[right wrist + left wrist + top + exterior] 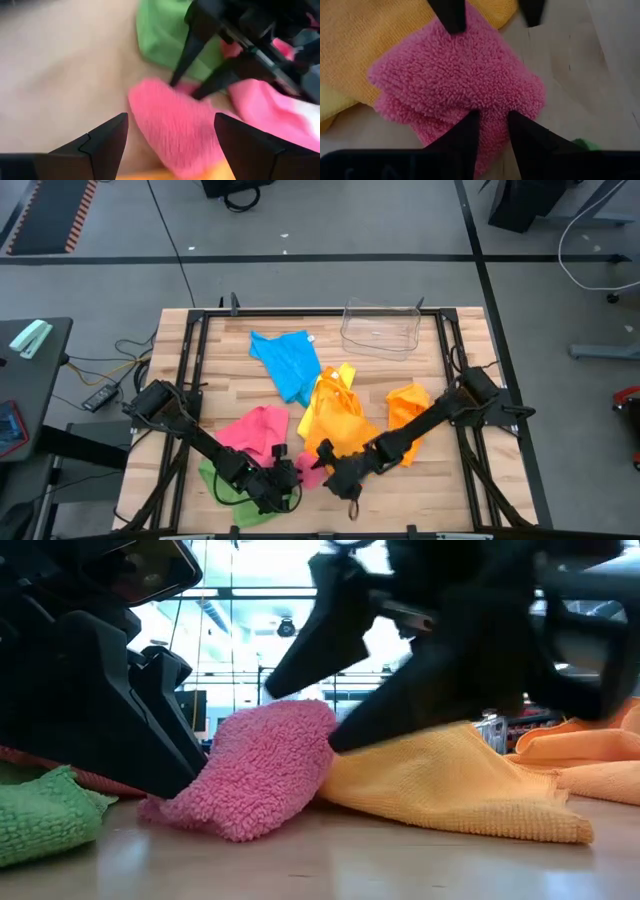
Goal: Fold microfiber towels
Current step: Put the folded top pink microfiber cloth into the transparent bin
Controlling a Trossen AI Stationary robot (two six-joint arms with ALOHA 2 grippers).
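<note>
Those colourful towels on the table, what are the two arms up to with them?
They are folding towels. The left gripper pinches a corner of the pink towel at the table's front, while the right gripper hovers open just opposite it. Yellow, orange, blue and green towels lie crumpled around, with a clear bin at the back.

Right gripper (170,137) hovering low over the wooden table (55,75), fingers (102,142) spread wide, straddling a folded corner of the pink towel (175,120). Just beyond, left gripper (192,82) pinching that same pink towel between narrowed tips. Green towel (160,35) lying farther off, behind the left gripper.
</note>
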